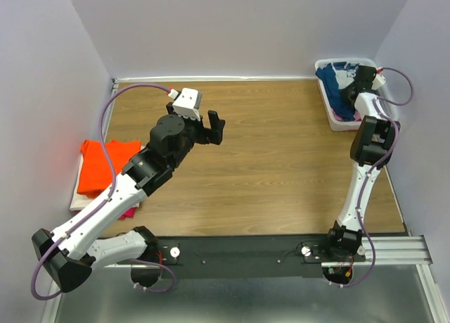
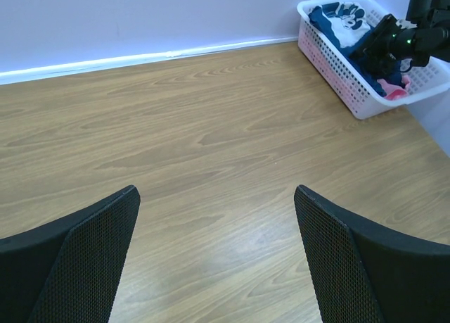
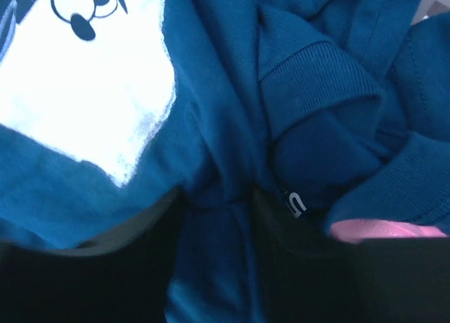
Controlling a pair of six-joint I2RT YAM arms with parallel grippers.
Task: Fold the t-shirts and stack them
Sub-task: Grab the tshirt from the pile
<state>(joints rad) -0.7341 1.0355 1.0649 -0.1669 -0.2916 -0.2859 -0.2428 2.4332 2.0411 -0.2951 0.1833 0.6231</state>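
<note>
A dark navy t-shirt (image 1: 330, 75) (image 2: 330, 20) with a white print (image 3: 84, 91) lies crumpled in the white lattice basket (image 1: 329, 108) (image 2: 337, 77) at the far right. My right gripper (image 1: 354, 89) (image 2: 383, 45) (image 3: 218, 196) is pushed down into it, jaws apart, with a fold of navy cloth (image 3: 316, 77) between the fingers. Pink cloth (image 3: 383, 229) (image 2: 395, 94) shows underneath. A folded orange t-shirt (image 1: 98, 165) tops a stack at the left edge, with magenta (image 1: 130, 212) peeking out below. My left gripper (image 1: 216, 128) (image 2: 216, 191) hangs wide open over bare wood, holding nothing.
The wooden table (image 1: 267, 161) (image 2: 211, 126) is boxed in by pale walls behind and at both sides. The basket sits in the far right corner against the wall. My left arm stretches diagonally above the orange stack.
</note>
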